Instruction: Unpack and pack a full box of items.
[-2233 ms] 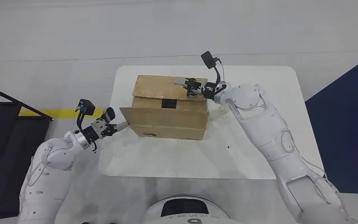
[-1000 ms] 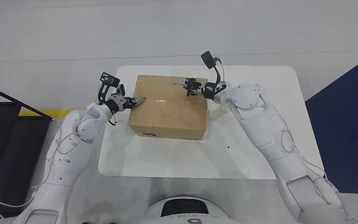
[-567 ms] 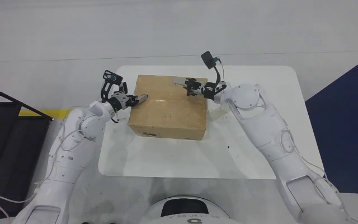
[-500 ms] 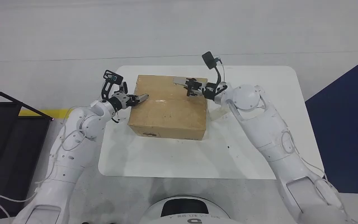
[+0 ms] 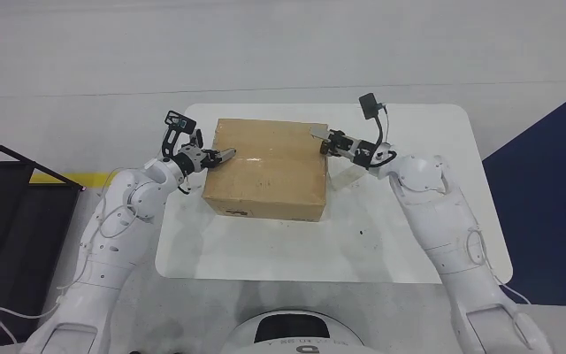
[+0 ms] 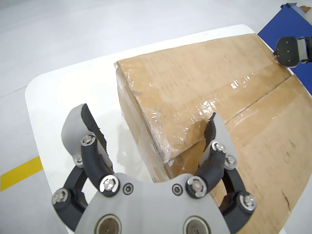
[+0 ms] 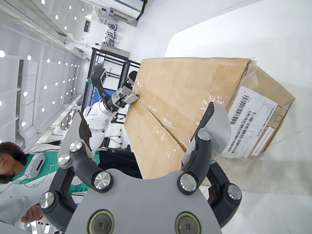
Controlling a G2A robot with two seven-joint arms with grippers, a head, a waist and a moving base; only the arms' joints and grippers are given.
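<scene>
White table (image 5: pixel 265 252): cardboard box (image 5: pixel 265 173) flaps shut between left gripper (image 5: pixel 223 155) and right gripper (image 5: pixel 322 139). Both spread wide, empty. Packing looks finished.

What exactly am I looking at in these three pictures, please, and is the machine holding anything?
You are looking at a two-armed robot working at a white table. The wide picture comes from a camera above the arms, looking down; the other two come from cameras on each wrist, so each shows its own two-fingered gripper up close. On the table stands one closed cardboard box, its top flaps shut, with clear tape along the seam. The left gripper is at one end of the seam, the right gripper at the opposite end of the box. Both are open, and neither holds anything.
</scene>
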